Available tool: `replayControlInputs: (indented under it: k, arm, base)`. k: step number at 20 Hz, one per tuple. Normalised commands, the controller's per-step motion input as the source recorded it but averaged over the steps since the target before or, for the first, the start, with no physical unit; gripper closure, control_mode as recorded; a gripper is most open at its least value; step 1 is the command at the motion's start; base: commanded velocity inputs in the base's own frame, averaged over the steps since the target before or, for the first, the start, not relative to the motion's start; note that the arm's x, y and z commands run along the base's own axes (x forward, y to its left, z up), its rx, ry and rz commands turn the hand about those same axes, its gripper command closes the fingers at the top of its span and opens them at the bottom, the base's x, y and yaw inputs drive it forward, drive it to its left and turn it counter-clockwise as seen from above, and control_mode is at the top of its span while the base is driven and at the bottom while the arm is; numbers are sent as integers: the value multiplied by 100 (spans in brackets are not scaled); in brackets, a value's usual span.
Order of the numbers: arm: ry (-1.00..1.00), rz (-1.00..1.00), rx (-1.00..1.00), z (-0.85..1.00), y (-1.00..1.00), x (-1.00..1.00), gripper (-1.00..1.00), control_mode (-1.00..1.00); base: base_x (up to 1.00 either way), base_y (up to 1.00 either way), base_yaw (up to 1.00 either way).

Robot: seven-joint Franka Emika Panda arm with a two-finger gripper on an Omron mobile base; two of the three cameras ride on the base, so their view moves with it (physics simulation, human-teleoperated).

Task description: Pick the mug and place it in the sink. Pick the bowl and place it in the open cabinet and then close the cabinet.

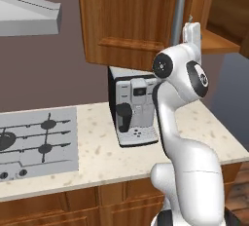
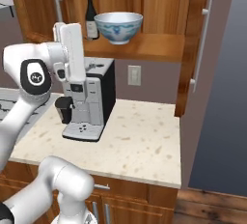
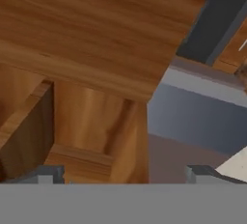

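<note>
Up top centre in right base view, bowl [image 2: 118, 26] sits upright on cabinet [image 2: 144, 47] shelf, just right of dark bottle [image 2: 90, 15], door at right edge swung open. Gripper [image 3: 124, 174] raised w/ fingertips wide apart, released, nothing between, facing wood panels. Below, coffee machine [image 2: 89, 100] on speckled counter [image 2: 140, 146], centre-left.

no readable text, labels, brands or numbers on anything.
</note>
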Motion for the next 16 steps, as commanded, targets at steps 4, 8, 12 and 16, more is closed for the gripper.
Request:
replayControlInputs:
  k: [4,8,12,16]
  arm:
    - [30,-3,-14,-24,31,100,-100,-100]
    - [32,-4,-13,-21,18,100,-100,-100]
    - [31,-7,-16,-22,16,100,-100,-100]
    - [34,-9,-23,-39,40,100,-100,-100]
  base:
    - [0,0,0]
    - [0,0,0]
    - [0,0,0]
    - [0,0,0]
